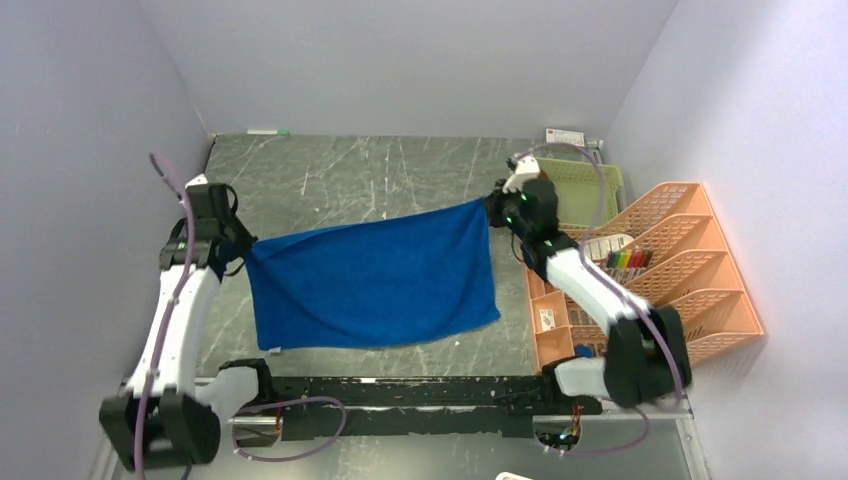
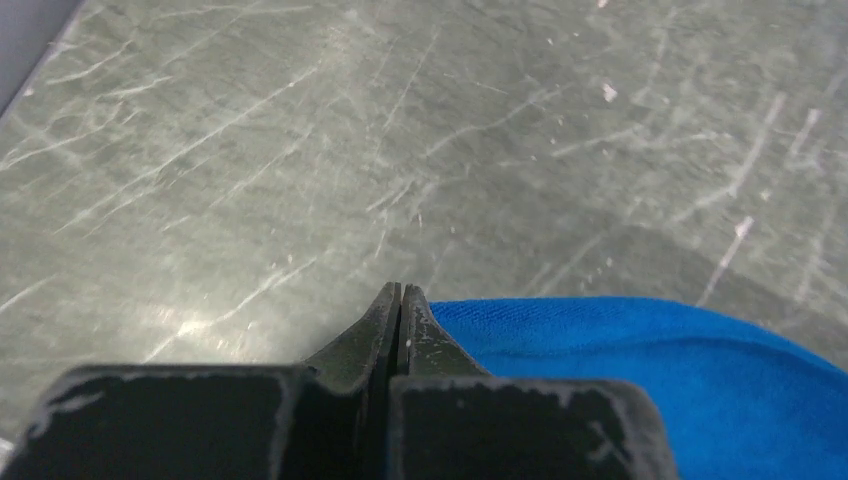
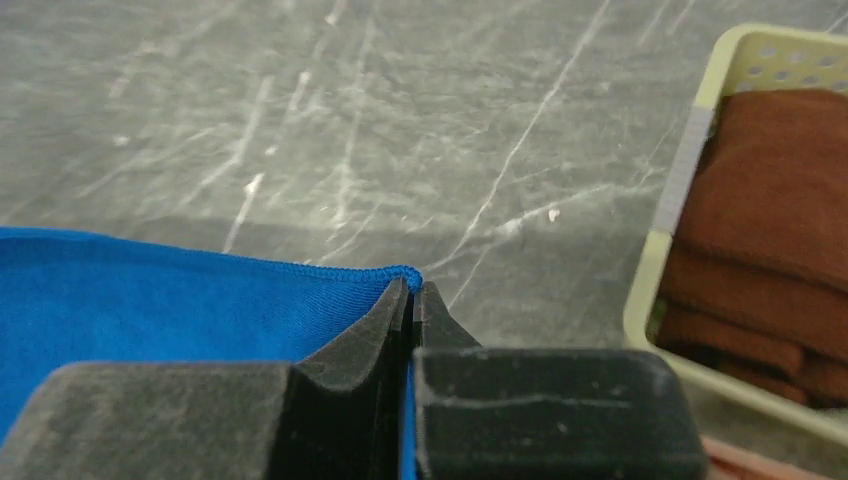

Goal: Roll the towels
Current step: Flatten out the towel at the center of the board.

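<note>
Currently held by two corners: blue towel (image 1: 375, 280), opened out as a broad rectangle, long axis running straight from one pincer to the other. Far left corner pinched in left pincer (image 2: 400, 300), jaws pressed together on the cloth's edge. Far right corner pinched in right pincer (image 3: 412, 295), jaws likewise closed on the hemmed corner.

Far edge drawn fairly taut between the two and apparently raised off the worktop (image 1: 370, 170), judging by the shadow band beneath it in both wrist views. Remainder trailing back toward the arm bases, near edge apparently resting on the worktop. Whole body of cloth thus behind both pincers, none ahead of them. Held edge not square: left pincer nearer the bases than right pincer.

Rust-brown towel (image 3: 780, 190) folded inside green basket (image 3: 648, 270), to the right of and ahead of right pincer, well apart from left pincer; right arm clearly the nearer. Orange desk organiser (image 1: 690, 260) beside right arm, not involved.

Judged stage: spreading, rolling not yet begun. Judged need: lower both corners evenly, correct the skew, then roll across the short axis. Risk: uneven release leaving a creased corner.
</note>
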### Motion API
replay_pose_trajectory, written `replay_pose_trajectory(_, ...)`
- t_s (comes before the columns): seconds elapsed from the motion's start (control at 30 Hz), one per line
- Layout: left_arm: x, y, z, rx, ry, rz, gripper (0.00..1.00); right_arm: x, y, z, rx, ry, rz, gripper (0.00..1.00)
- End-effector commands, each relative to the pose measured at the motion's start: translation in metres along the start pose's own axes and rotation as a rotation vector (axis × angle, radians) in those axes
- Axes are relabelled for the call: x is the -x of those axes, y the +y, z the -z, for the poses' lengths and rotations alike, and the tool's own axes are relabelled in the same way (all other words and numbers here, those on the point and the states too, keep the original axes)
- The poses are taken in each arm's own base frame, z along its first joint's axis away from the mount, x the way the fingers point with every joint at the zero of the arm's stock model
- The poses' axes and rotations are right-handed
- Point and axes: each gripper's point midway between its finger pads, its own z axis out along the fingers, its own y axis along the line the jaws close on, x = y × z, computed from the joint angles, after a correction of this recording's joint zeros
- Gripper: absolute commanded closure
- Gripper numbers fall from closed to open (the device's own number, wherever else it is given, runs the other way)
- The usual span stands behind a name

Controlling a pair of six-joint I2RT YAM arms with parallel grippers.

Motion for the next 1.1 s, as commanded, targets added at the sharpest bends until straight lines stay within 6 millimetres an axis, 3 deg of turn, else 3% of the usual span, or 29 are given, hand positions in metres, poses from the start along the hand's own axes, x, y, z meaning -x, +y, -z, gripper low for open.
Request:
replay_pose_trajectory(0.0,0.040,-0.022,-0.061,0.006,-0.120,0.052,0.93,-0.003,-0.014,-0.084,-0.039,0.013,-0.032,1.00)
replay_pose_trajectory(0.1,0.035,-0.035,-0.119,-0.016,-0.019,0.121,0.93,-0.014,-0.020,-0.136,-0.037,0.043,-0.058,1.00)
replay_pose_trajectory(0.23,0.036,-0.044,-0.187,0.046,0.047,0.162,0.93,-0.024,-0.030,-0.186,-0.042,0.087,-0.059,1.00)
replay_pose_trajectory(0.43,0.068,-0.066,-0.258,-0.005,0.023,0.141,0.93,-0.016,-0.053,-0.234,-0.048,0.108,-0.026,1.00)
replay_pose_trajectory(0.47,0.073,-0.070,-0.269,-0.025,0.031,0.128,0.88,-0.016,-0.056,-0.241,-0.039,0.110,-0.028,0.98)
replay_pose_trajectory(0.5,0.083,-0.077,-0.283,-0.050,0.036,0.117,0.75,-0.009,-0.058,-0.249,-0.023,0.103,-0.029,0.83)
replay_pose_trajectory(0.53,0.076,-0.074,-0.298,-0.053,0.073,0.107,0.62,-0.007,-0.060,-0.256,-0.008,0.105,-0.029,0.66)
replay_pose_trajectory(0.57,0.094,-0.082,-0.305,-0.082,0.065,0.104,0.44,-0.008,-0.063,-0.262,0.000,0.116,-0.029,0.55)
replay_pose_trajectory(0.6,0.097,-0.083,-0.315,-0.088,0.088,0.092,0.18,-0.008,-0.066,-0.267,-0.001,0.122,-0.026,0.46)
replay_pose_trajectory(0.63,0.105,-0.085,-0.321,-0.096,0.094,0.080,0.04,-0.006,-0.069,-0.269,-0.001,0.122,-0.022,0.42)
replay_pose_trajectory(0.73,0.129,-0.082,-0.319,-0.096,0.082,0.045,0.01,0.009,-0.067,-0.265,0.009,0.088,-0.003,0.36)
replay_pose_trajectory(0.87,0.145,-0.083,-0.287,-0.187,0.028,0.003,0.06,0.021,-0.050,-0.253,0.102,0.073,0.030,0.36)
replay_pose_trajectory(0.97,0.124,-0.089,-0.262,-0.286,0.058,-0.039,0.17,0.008,-0.034,-0.246,0.180,0.138,0.044,0.37)
replay_pose_trajectory(1.07,0.085,-0.075,-0.245,-0.294,0.110,-0.090,0.32,-0.012,-0.031,-0.238,0.173,0.218,0.079,0.38)
